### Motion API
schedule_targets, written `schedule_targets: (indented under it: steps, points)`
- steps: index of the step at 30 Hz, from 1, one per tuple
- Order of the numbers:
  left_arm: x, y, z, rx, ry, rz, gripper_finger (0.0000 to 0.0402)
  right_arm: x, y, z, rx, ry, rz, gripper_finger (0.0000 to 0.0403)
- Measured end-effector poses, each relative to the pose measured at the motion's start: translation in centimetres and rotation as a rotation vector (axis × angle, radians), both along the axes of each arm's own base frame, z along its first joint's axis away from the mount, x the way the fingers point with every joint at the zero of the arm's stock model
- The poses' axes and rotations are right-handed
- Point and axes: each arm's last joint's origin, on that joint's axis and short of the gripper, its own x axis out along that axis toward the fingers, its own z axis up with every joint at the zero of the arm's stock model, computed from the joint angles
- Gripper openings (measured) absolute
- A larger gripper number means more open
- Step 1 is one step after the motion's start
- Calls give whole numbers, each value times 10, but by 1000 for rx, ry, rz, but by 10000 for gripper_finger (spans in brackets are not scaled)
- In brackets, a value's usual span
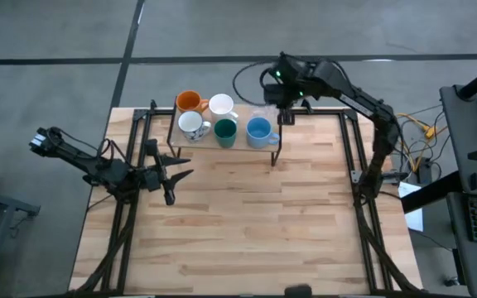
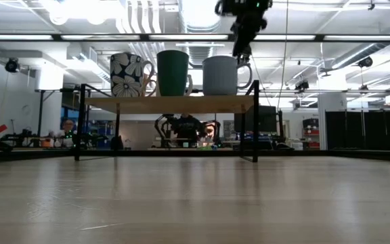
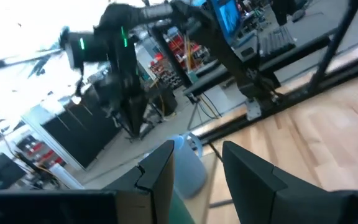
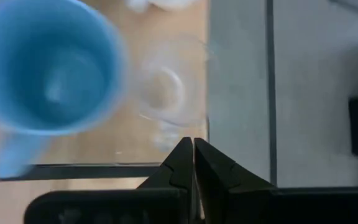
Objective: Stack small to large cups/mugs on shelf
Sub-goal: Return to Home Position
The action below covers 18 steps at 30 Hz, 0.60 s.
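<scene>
Right tool (image 4: pixel 193 148): fingers pressed together, gripping nothing. It hangs above the far right corner of the low light-wood shelf on thin black legs (image 2: pixel 181 104), over the clear glass (image 4: pixel 163 87).

Left tool (image 3: pixel 197 152): fingers spread apart, empty. It is over the left part of the wooden tabletop (image 1: pixel 263 223), near the shelf's left end.

Shelf, near row, left to right: white mug with dark flower markings (image 2: pixel 127 74), dark green cup (image 2: pixel 173 72), light blue mug (image 2: pixel 221 74).

Far row: orange mug (image 1: pixel 189 101), plain white mug (image 1: pixel 220 105), then the clear glass behind the light blue mug.
</scene>
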Motion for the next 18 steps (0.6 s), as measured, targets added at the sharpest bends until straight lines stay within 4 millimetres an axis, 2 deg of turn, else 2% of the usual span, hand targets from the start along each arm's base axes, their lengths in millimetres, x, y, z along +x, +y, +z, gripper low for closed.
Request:
schedule_targets:
  steps: [5, 8, 13, 18]
  points:
    - [5, -4, -9, -76, 41, -62, 122, -16, 51, 18, 9, -75, 57, 8]
    - [10, -10, -17, -136, 95, -208, 122, -32, 81, 19, 28, -117, 89, 8]
    - [17, -22, -28, -238, 202, -481, 122, -57, 123, 6, 70, -206, 147, 8]
    - [17, -23, -43, -269, 344, -482, 122, -83, 148, -14, 91, -296, 216, 8]
